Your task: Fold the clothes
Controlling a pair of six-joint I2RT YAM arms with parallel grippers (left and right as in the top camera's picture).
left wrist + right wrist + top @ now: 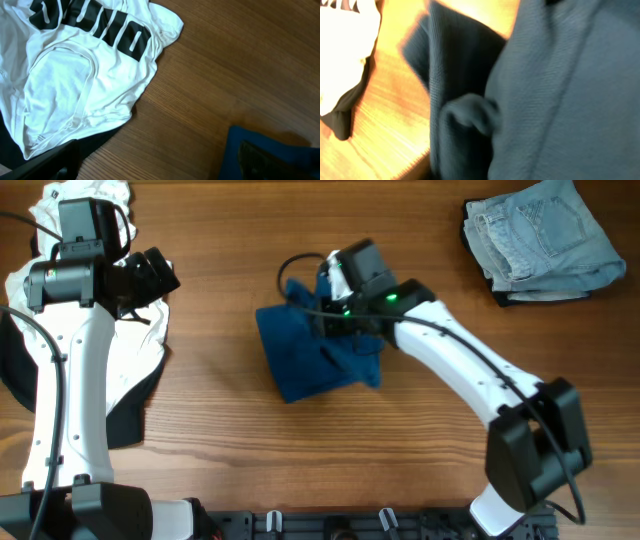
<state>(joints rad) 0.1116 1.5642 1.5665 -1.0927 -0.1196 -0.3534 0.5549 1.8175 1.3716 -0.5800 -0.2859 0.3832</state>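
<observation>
Teal-blue shirt (315, 360) at centre of desk (230, 470), right arm (450, 360) on it; left arm (60, 380) by the white tee (140, 350).
Shirt is bunched, right arm reaching down onto its top edge. Right fingers hidden by wrist and cloth, and the wrist view is all blurred fabric, so can't tell their state. Left fingers (160, 275) spread, holding nothing, over the tee's edge. Tee lies on black garment (125, 425) at left. Jeans (540, 240) folded, far-right corner.

Matt woven shirt (312, 368), grained wooden table (230, 240)
</observation>
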